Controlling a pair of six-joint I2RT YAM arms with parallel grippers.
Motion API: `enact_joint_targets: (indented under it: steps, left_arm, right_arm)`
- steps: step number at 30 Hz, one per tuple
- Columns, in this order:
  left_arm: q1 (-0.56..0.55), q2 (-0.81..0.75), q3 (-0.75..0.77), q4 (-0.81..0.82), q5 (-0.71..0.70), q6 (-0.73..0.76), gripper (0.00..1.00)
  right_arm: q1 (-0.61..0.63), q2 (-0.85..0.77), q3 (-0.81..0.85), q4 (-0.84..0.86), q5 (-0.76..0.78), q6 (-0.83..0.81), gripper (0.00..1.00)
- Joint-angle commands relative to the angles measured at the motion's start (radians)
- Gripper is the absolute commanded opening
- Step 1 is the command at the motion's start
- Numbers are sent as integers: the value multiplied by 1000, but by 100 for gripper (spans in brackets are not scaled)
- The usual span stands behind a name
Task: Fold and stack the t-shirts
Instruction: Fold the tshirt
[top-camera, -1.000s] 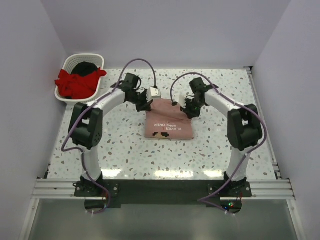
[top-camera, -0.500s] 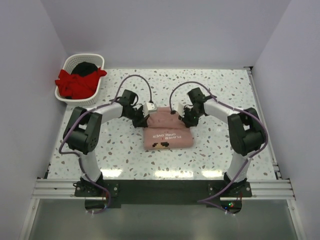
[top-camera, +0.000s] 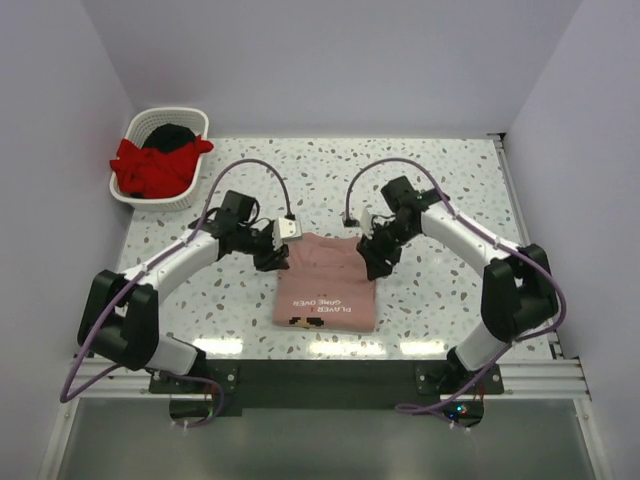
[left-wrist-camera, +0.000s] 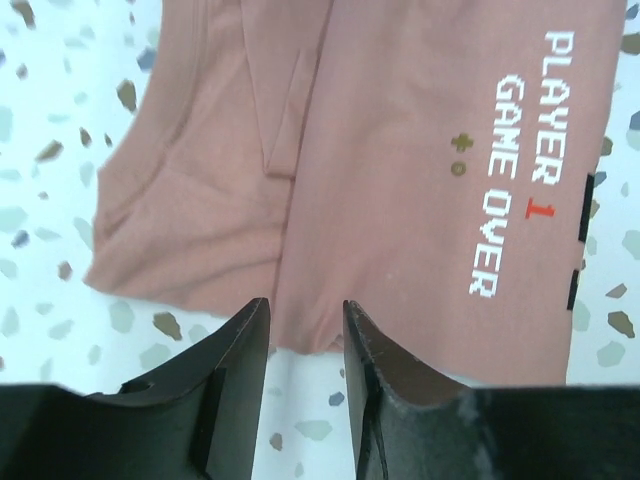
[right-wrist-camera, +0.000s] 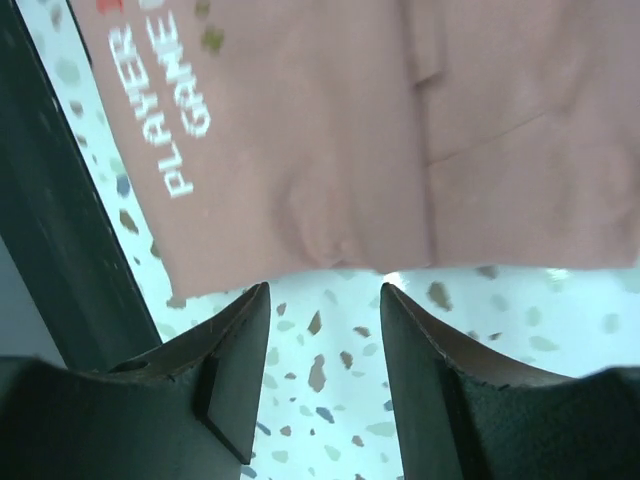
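The left jaws stand partly open and empty over the far-left corner of the folded salmon-pink t-shirt (top-camera: 327, 290). The right jaws stand partly open and empty at its far-right corner. The shirt lies flat on the worktop (top-camera: 440, 300), and the red t-shirt (top-camera: 150, 165) and black t-shirt (top-camera: 172, 135) sit in the white basket (top-camera: 170, 112), well apart to its far left.

a salmon-pink t-shirt (top-camera: 325, 285) lies flat on the tabletop (top-camera: 450, 180), folded into a rough rectangle, about midway between the left and right edges and closer to the near edge. white block lettering, "player 1 game over", runs across its near end. a red t-shirt (top-camera: 150, 168) lies crumpled in the basket (top-camera: 135, 199) at the far left corner, draping over the rim, with a black t-shirt (top-camera: 172, 134) bunched behind it.
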Motion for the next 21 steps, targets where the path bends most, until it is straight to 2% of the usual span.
enact_joint_targets:
  steps: [1, 9, 13, 21]
  left_arm:
    - [-49, -38, 63, 21, 35, 39, 41]
    - [-170, 104, 132, 82, -8, 79, 46]
    - [-209, 187, 161, 125, -22, 83, 47]
    - [-252, 302, 189, 150, -45, 102, 49]
  right_arm:
    - [-35, 88, 210, -56, -116, 104, 51]
    - [-37, 336, 422, 42, -196, 321, 39]
    - [-31, 437, 491, 67, -199, 361, 38]
    - [-11, 566, 502, 131, -182, 381, 37]
